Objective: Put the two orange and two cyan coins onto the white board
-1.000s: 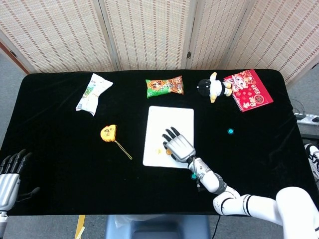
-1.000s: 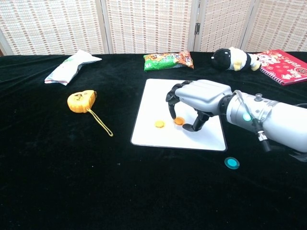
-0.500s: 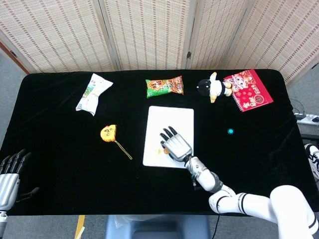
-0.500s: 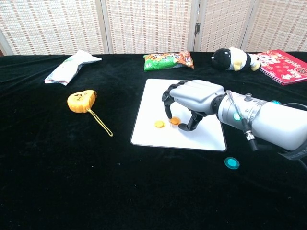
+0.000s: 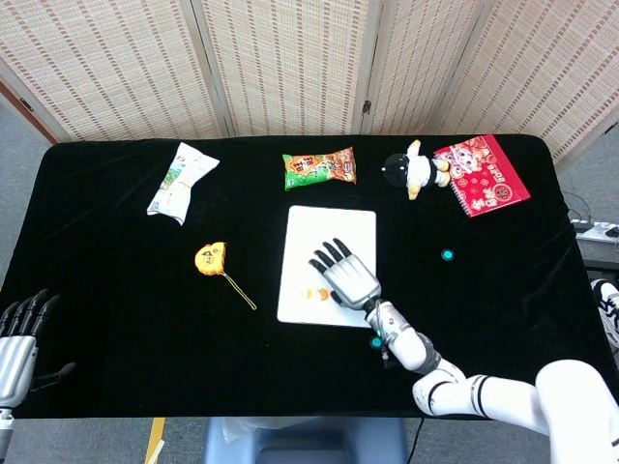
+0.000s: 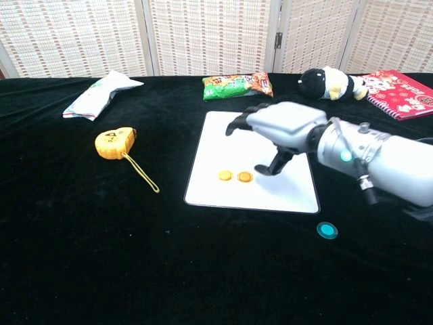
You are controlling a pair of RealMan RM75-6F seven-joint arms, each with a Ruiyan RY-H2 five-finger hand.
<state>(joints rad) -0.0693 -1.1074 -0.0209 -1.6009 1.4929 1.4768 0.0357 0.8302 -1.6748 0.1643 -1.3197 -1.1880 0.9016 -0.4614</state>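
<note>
Black cloth covers the table (image 5: 116, 280), with woven screens behind it. Progress is judged at half: both orange coins lie flat on the white board (image 6: 260, 135), side by side and just apart, at its near left part, the left orange coin (image 6: 225, 176) and the right orange coin (image 6: 245, 177). Neither cyan coin is on the board. One cyan coin (image 6: 327, 230) rests on the cloth just off the board's near right corner; the other cyan coin (image 5: 447, 255) lies well to the right of the board, near the red notebook (image 5: 481, 174). The right hand (image 6: 281, 128) hangs above the board's middle with fingers spread and nothing in them, clear of the orange coins. The left hand (image 5: 17, 338) sits at the near left edge of the table, fingers apart and holding nothing. The board serves as the only receiving surface and bears the two orange coins and nothing else. Remaining work, in my judgement, is to collect the nearer cyan coin first, then the farther one.
</note>
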